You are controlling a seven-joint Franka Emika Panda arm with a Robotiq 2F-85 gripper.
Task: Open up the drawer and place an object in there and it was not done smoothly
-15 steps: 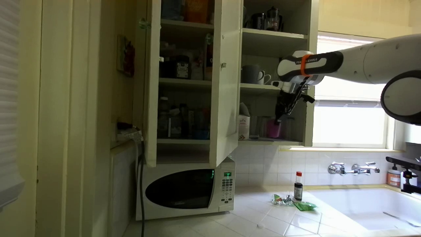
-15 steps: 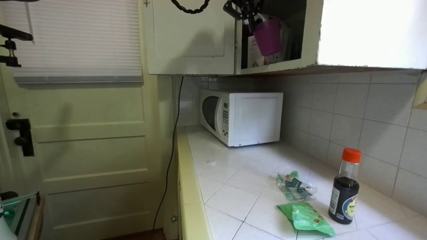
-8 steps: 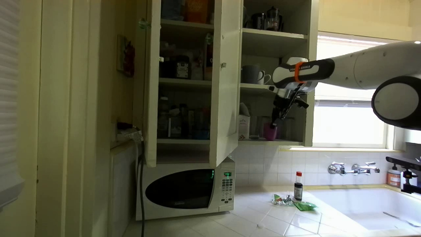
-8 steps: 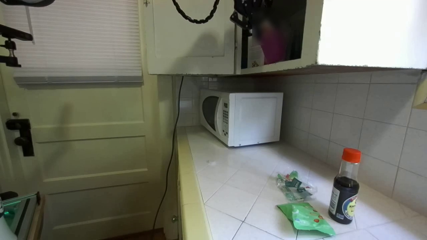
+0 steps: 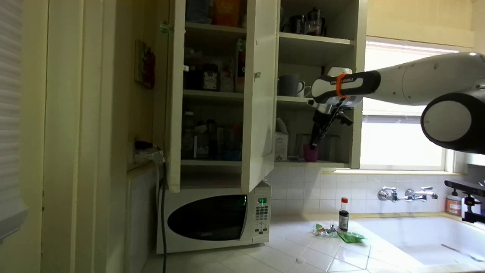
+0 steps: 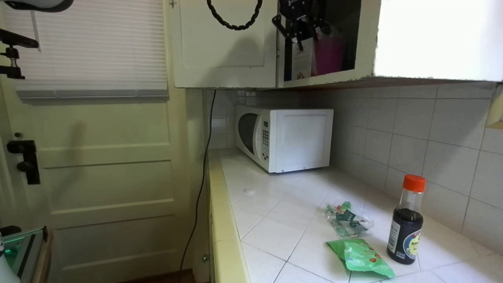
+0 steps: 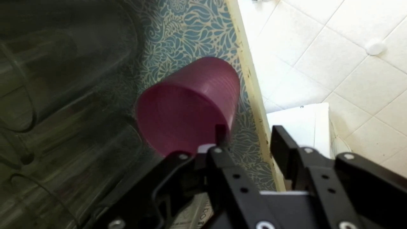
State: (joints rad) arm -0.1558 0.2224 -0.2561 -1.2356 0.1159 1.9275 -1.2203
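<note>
Cup (image 7: 187, 108) — smooth plastic, low sheen. Cabinet (image 6: 436, 39) — painted, its lower edge chipped rough. Countertop tiles (image 6: 283, 224) look glossy.

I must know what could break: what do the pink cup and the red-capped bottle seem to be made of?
Pink cup: probably plastic; evenly coloured wall, thin-looking, with a soft sheen.
Red-capped bottle: glass or plastic, I cannot tell which; smooth, see-through at the neck.
</note>
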